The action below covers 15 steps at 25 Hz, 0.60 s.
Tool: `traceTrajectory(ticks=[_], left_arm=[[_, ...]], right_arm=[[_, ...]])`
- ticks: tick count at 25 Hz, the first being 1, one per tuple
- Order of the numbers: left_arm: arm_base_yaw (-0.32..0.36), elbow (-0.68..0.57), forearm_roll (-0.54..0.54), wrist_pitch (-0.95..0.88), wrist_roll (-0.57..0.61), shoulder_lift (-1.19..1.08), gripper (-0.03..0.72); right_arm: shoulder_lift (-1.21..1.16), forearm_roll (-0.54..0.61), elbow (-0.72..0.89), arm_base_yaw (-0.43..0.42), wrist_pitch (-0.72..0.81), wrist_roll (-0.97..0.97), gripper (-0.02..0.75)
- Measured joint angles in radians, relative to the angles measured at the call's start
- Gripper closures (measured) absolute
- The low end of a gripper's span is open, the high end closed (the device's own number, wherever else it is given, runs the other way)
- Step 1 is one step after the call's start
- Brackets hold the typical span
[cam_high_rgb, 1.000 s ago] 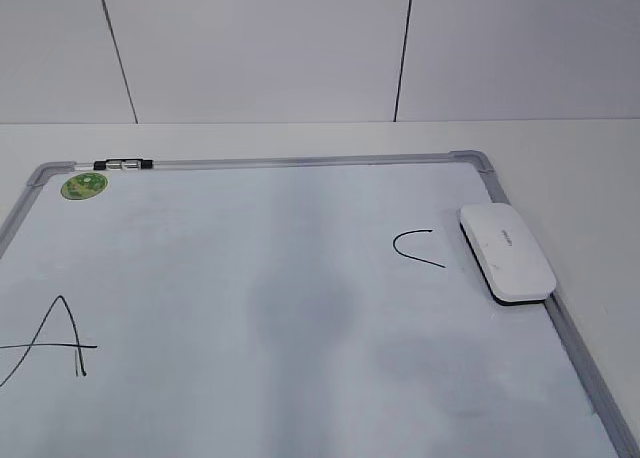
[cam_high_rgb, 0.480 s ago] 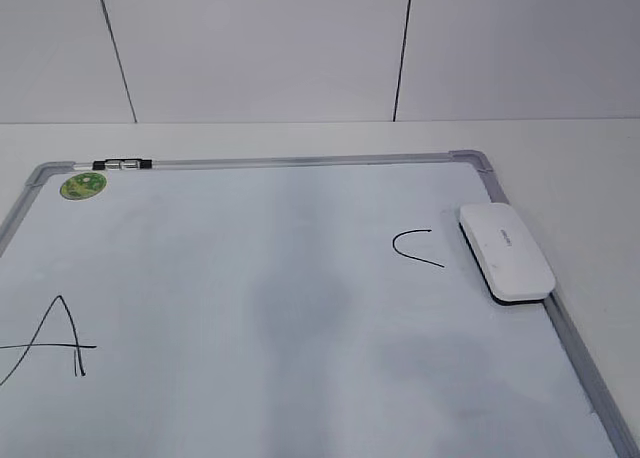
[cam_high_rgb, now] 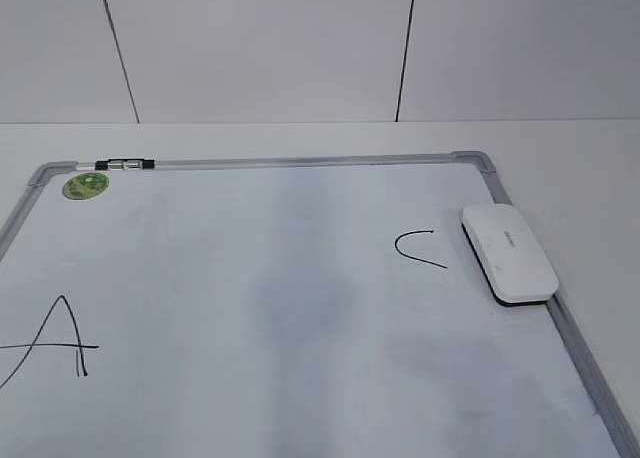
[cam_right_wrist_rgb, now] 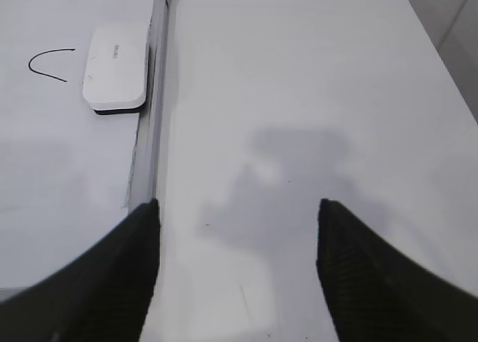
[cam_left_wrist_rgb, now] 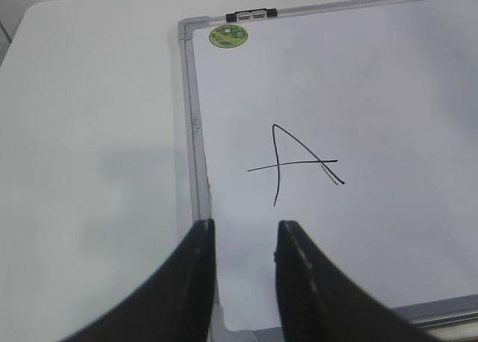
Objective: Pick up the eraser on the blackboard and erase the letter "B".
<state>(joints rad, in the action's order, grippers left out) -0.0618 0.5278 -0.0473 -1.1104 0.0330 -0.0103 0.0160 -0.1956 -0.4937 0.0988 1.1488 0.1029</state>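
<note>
Since the board (cam_high_rgb: 300, 308) lies flat on the table (cam_high_rgb: 560, 143), I must bring an arm down from above, and for now both arms wait at its two sides. On the left, my left gripper (cam_left_wrist_rgb: 243, 234) hangs over the frame beside the letter "A" (cam_left_wrist_rgb: 295, 163), its fingers only a little apart and holding nothing. One marker (cam_high_rgb: 124, 164) lies along the top frame, near one green sticker (cam_high_rgb: 85, 185). In the middle I see only a grey smudge and no "B", so I judge it is already wiped. One "C" (cam_high_rgb: 418, 248) lies just beside the one eraser (cam_high_rgb: 508, 251), which rests against the right frame. My right gripper (cam_right_wrist_rgb: 237, 211) hovers wide open over bare table, holding nothing.
</note>
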Motion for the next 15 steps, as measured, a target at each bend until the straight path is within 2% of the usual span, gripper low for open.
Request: traceTrajectory(ticks=[4,15], left_arm=[[0.028,0.000,-0.005,0.000,0.000,0.000,0.469],[0.030,0.000,-0.007,0.000,0.000,0.000,0.469]], right_arm=[[0.000,0.000,0.000,0.000,0.000,0.000,0.244],[0.000,0.000,0.000,0.000,0.000,0.000,0.244]])
